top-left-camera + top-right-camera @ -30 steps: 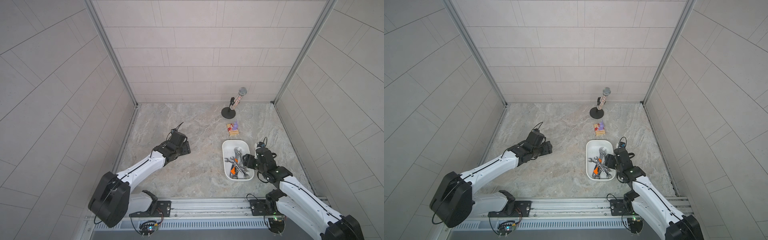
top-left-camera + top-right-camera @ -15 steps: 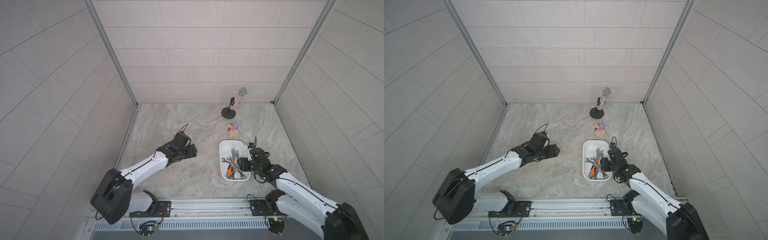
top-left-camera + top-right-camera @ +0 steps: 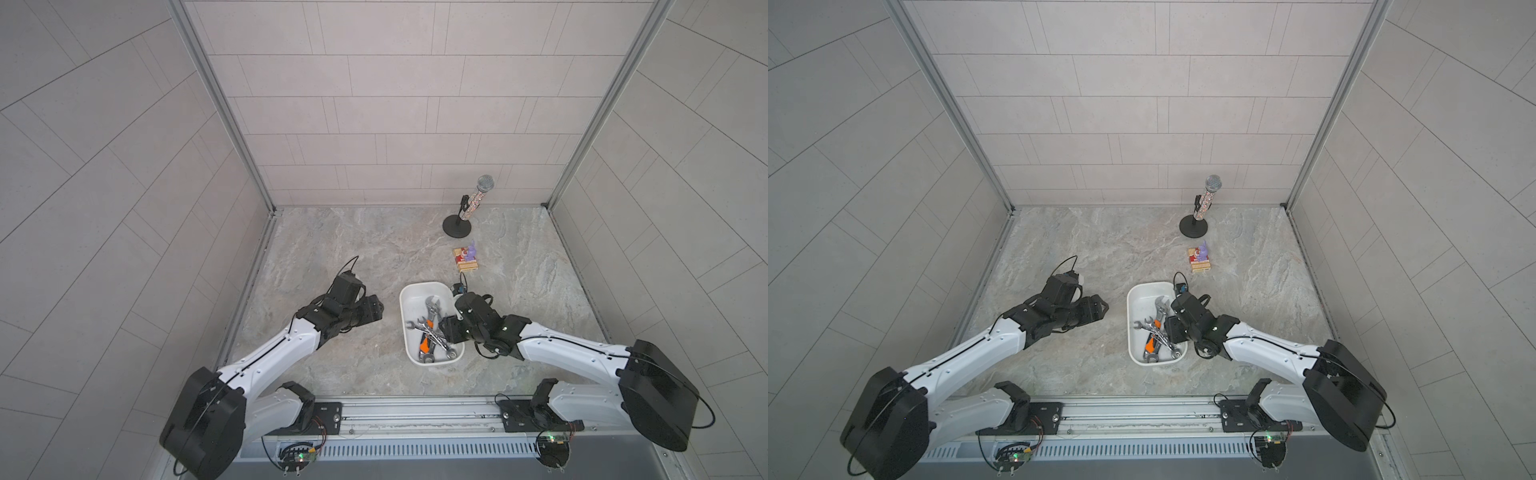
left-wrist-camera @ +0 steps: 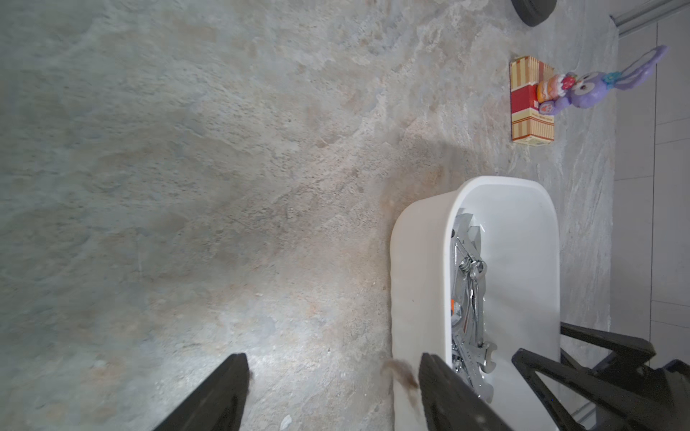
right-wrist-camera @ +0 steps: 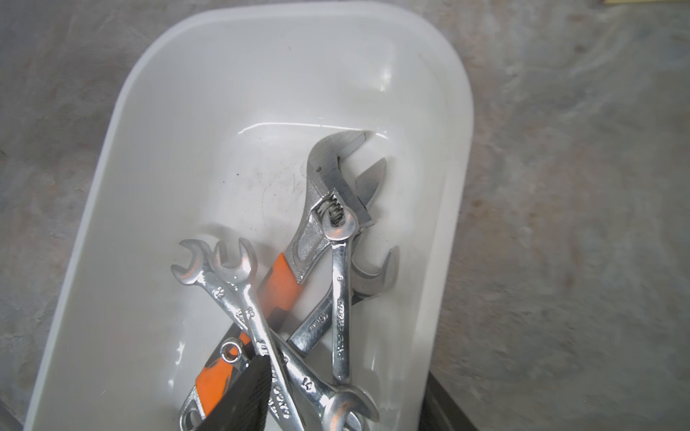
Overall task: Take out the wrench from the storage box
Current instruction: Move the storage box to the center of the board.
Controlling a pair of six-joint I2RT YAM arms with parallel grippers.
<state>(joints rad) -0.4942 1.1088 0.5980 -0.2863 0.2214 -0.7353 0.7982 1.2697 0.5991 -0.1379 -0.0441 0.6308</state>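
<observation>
Wrenches (image 3: pixel 430 332) lie heaped in the storage box (image 3: pixel 411 301), a shallow white tub standing on the stone-patterned table (image 3: pixel 332 245), right of the middle. An adjustable wrench (image 5: pixel 328 186) with an orange handle runs lengthwise, its head toward the tub's far end. Several chrome combination wrenches (image 5: pixel 231 283) cross over it in a loose pile. All of them are inside the tub.

The right gripper (image 3: pixel 446 328) sits over the box's right long wall. Its jaws stand apart, one finger down inside the tub over the crossed wrenches and the other outside the rim, and they hold nothing. Whether the inner finger touches the metal cannot be told.

The left gripper (image 3: pixel 376 309) hovers just beside the box's left wall, above bare table – its jaws are wide apart with nothing between them.

Farther back, well apart from the tub, a small red-and-striped carton (image 3: pixel 465 266) carries a purple rabbit figure (image 4: pixel 590 89). Beyond it, near the back wall, a microphone (image 3: pixel 478 199) leans in a round black stand.
</observation>
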